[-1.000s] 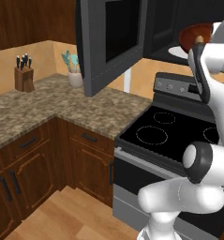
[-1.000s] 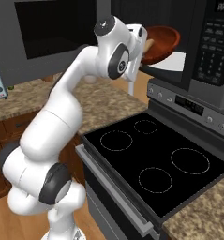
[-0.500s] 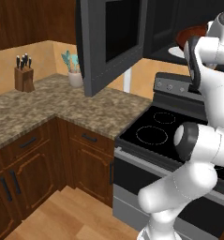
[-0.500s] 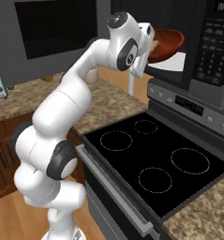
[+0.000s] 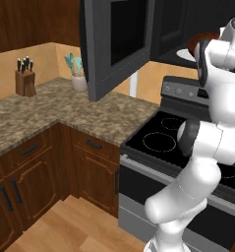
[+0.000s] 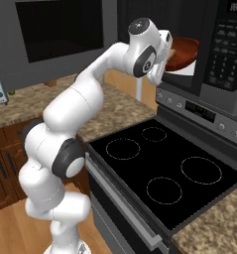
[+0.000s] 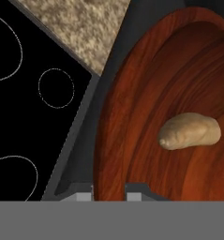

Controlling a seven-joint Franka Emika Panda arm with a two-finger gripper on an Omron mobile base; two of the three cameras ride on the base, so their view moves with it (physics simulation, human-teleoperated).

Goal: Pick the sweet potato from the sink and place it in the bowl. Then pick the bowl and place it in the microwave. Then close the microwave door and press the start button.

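The reddish-brown bowl [image 6: 183, 48] hangs at the mouth of the open microwave [image 6: 224, 59], just over its white turntable plate [image 6: 183, 70]. My gripper [image 6: 167, 51] is shut on the bowl's near rim [image 7: 106, 154], and its fingertips [image 7: 80, 192] straddle that rim. The pale tan sweet potato [image 7: 190, 131] lies inside the bowl [image 7: 146, 93]. The bowl [image 5: 203, 39] also peeks out behind my forearm in the left base view. The microwave door [image 5: 116, 44] stands swung wide open to the left. The sink is out of view.
The black-topped stove [image 6: 164, 163] lies directly under the bowl. The microwave's button panel [image 6: 223, 49] is right of the opening. A speckled counter [image 5: 65, 108] runs left, with a knife block [image 5: 24, 81] and a utensil holder [image 5: 78, 78] at the wall.
My arm has stretched further up and forward, carrying the bowl a little deeper toward the microwave opening. The door has not moved.
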